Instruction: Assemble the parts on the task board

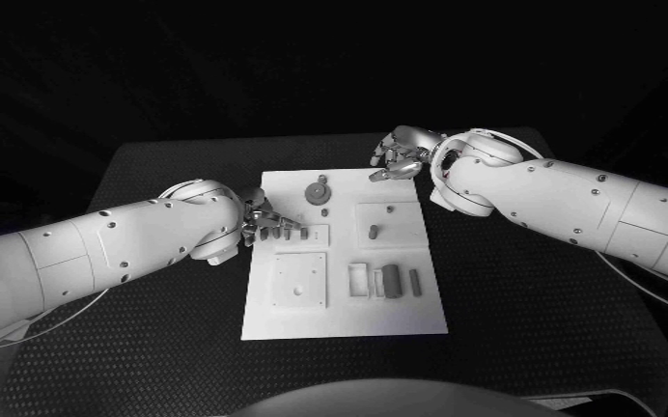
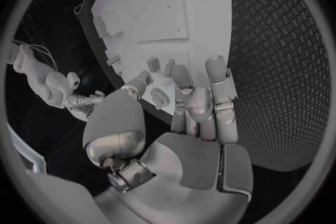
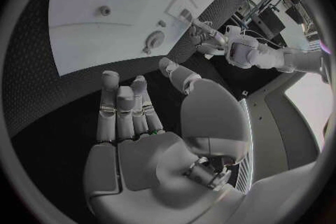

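1. Head view: the white board (image 1: 344, 253) lies mid-counter (image 1: 167, 340) with grey parts on it: a round disc (image 1: 320, 192) near its far end, a peg (image 1: 374, 232) standing in a square recess, a row of small pegs (image 1: 292, 234) at its left edge, bars (image 1: 393, 280) in slots nearer the robot. The left hand (image 1: 259, 221) sits at the left edge, fingers right on the row of small pegs; whether they grip one I can't tell. The right hand (image 1: 400, 154) hovers at the far right corner, fingers loosely curled, nothing in them.
2. Left wrist view: the left hand's (image 2: 185, 123) fingers (image 2: 217, 81) are bent, curled in toward the thumb, tips at the board's edge (image 2: 203, 22) beside small upright pieces (image 2: 159, 67). No clear pinch seen.
3. Right wrist view: the right hand's (image 3: 140, 129) fingers (image 3: 119, 106) are loosely curled and side by side, thumb apart, holding nothing; it hangs off the board's edge.
4. Step, my guess: left hand is reaching for a small peg. Next needs a firm pinch, then lift straight up.
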`<state>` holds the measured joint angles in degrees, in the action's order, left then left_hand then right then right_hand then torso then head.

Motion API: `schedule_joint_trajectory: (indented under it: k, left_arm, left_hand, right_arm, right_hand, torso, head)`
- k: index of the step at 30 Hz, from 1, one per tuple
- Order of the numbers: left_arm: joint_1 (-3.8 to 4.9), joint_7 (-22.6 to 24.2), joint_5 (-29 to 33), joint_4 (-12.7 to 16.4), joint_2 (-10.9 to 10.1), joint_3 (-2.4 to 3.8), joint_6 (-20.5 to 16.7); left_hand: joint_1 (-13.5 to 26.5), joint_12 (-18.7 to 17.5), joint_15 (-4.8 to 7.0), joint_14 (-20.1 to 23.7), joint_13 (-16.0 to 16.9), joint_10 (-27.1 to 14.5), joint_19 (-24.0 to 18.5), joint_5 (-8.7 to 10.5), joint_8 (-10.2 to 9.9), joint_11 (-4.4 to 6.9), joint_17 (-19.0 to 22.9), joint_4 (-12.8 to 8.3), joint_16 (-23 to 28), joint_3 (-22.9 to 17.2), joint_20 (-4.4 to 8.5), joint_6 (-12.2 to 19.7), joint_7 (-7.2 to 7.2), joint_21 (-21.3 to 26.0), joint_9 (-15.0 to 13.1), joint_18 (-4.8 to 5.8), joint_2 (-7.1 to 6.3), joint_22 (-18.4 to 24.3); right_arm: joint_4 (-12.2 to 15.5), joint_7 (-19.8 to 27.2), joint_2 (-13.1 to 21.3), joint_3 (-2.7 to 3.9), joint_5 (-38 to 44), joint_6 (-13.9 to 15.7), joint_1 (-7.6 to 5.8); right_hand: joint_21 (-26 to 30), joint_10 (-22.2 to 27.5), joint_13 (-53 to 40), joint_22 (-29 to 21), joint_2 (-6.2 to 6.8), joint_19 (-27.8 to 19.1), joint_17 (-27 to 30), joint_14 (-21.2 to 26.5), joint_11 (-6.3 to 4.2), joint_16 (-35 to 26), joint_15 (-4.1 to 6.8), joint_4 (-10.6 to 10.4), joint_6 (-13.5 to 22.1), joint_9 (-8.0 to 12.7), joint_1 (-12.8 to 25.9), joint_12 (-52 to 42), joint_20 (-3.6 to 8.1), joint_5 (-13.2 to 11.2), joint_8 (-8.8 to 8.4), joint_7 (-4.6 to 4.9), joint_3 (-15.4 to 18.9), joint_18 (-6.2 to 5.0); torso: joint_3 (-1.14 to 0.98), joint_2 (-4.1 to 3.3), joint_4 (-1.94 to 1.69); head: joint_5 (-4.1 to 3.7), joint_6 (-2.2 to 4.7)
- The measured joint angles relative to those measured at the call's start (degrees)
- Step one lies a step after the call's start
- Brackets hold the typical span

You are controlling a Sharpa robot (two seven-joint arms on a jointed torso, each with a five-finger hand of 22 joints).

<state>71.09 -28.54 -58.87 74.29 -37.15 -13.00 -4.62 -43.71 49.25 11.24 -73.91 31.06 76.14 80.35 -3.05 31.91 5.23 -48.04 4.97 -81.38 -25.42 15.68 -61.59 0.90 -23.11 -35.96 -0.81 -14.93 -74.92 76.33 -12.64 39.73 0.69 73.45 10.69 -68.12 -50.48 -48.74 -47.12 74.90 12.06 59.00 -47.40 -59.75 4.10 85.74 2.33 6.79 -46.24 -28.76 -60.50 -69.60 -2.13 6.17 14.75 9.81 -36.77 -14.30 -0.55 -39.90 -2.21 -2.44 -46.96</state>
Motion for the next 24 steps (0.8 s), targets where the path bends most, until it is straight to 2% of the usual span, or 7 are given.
schedule_joint_trajectory:
  k: [3,5,10,13,14,17,24]
  left_arm:
    - [-0.05,0.0,0.1,-0.3,0.0,1.14,-0.1]
    - [0.06,0.0,0.2,-0.7,0.1,1.38,-0.2]
    - [0.05,0.1,0.5,-2.4,0.6,1.87,-0.2]
    - [0.05,0.0,0.6,-3.1,1.1,1.89,0.2]
    - [0.05,-0.1,0.7,-3.3,1.3,1.89,0.4]
    - [0.04,-0.2,0.9,-3.7,1.9,1.89,1.3]
    - [0.18,-1.1,1.0,-5.6,3.7,1.90,7.0]
  left_hand:
    - [0.0,0.0,0.00,0.0,0.0,0.0,0.0,0.00,0.0,0.00,0.0,0.7,0.0,0.2,0.00,0.0,-0.01,0.0,-0.1,0.00,0.00,0.0]
    - [0.0,0.0,-0.01,0.0,0.1,0.0,0.0,0.00,0.0,0.00,-0.1,0.9,0.0,0.4,-0.01,0.0,-0.01,0.0,-0.1,0.00,0.02,0.0]
    - [-3.7,0.0,-0.02,0.0,0.2,-0.5,0.0,0.00,0.0,-0.10,-0.2,0.3,0.0,3.1,-0.01,0.4,0.01,0.0,-0.4,0.00,3.66,0.0]
    - [-7.1,0.0,-0.10,0.1,0.2,-0.7,-0.4,-4.64,-0.1,-0.31,-0.1,-2.2,0.3,6.7,-0.07,0.6,0.23,0.0,-0.3,0.00,7.73,0.0]
    - [-8.1,0.0,-0.11,0.1,0.2,-0.9,-0.5,-8.84,-0.3,-0.17,-0.1,-3.7,0.3,8.2,0.03,0.7,0.27,0.0,-0.2,0.00,9.57,0.0]
    - [-9.3,0.0,-0.11,0.1,0.1,-1.1,-0.5,-15.51,-0.3,-0.31,0.0,-6.9,0.6,9.8,0.08,0.8,0.27,0.0,-0.1,0.00,12.00,0.0]
    - [-9.0,0.0,-0.32,0.3,-0.1,-1.7,-1.1,-16.43,-0.8,-0.40,0.1,-9.3,0.8,10.0,-0.13,0.9,0.31,0.3,0.2,0.01,12.53,0.0]
  right_arm:
    - [0.0,0.0,0.0,0.00,0.0,0.0,0.00]
    - [0.0,0.0,0.0,0.00,0.0,0.0,0.00]
    - [0.0,0.0,-0.1,0.00,0.0,0.0,0.00]
    - [-0.1,0.0,-0.1,0.00,0.0,0.0,0.00]
    - [-0.1,0.0,-0.1,0.00,0.0,0.0,0.00]
    - [-0.1,0.0,-0.1,0.00,0.0,0.0,0.00]
    - [-0.1,0.0,-0.1,0.00,0.0,0.0,0.00]
  right_hand:
    - [0.0,0.0,0.0,0.0,0.00,0.2,0.0,0.0,0.00,0.0,0.00,0.0,-0.1,0.0,0.0,0.0,0.16,0.0,0.00,0.05,0.0,0.00]
    - [0.0,0.0,0.0,0.0,0.00,0.2,0.0,0.0,0.00,0.0,0.00,0.0,-0.2,0.0,0.0,0.0,0.17,0.0,0.00,0.14,0.0,0.00]
    - [0.0,0.0,0.0,0.0,0.00,0.2,0.0,0.0,0.00,0.0,0.00,0.0,-0.2,0.0,0.0,0.0,0.17,0.0,0.00,0.12,0.0,0.00]
    - [0.0,0.0,0.0,0.0,0.00,0.2,0.0,0.0,0.00,0.0,0.00,0.0,-0.2,0.0,0.0,0.0,0.16,0.0,0.00,0.07,0.0,0.00]
    - [0.0,0.0,0.0,0.0,0.00,0.2,0.0,0.0,0.00,0.0,0.00,0.0,-0.2,0.0,0.0,0.0,0.17,0.0,0.00,0.06,0.0,-0.01]
    - [0.0,0.0,0.0,0.0,0.00,0.2,0.0,0.0,0.00,0.0,0.00,0.0,-0.3,0.0,0.0,0.0,0.17,0.0,0.00,0.04,0.0,0.00]
    - [0.0,0.0,0.0,0.0,0.00,0.2,0.0,0.0,0.00,0.0,0.00,0.0,-0.2,0.0,0.0,0.0,0.16,0.0,0.00,0.11,0.0,0.00]
  torso:
    - [0.00,0.00,-0.01]
    - [0.00,0.00,-0.01]
    - [0.00,0.00,-0.01]
    - [0.00,0.00,0.00]
    - [0.01,0.00,-0.01]
    - [0.01,-0.01,-0.01]
    - [0.00,-0.01,0.00]
  head:
    - [0.04,0.03]
    - [0.04,0.07]
    - [0.04,0.11]
    - [0.04,0.12]
    - [0.02,0.12]
    - [0.01,0.12]
    - [0.03,0.12]
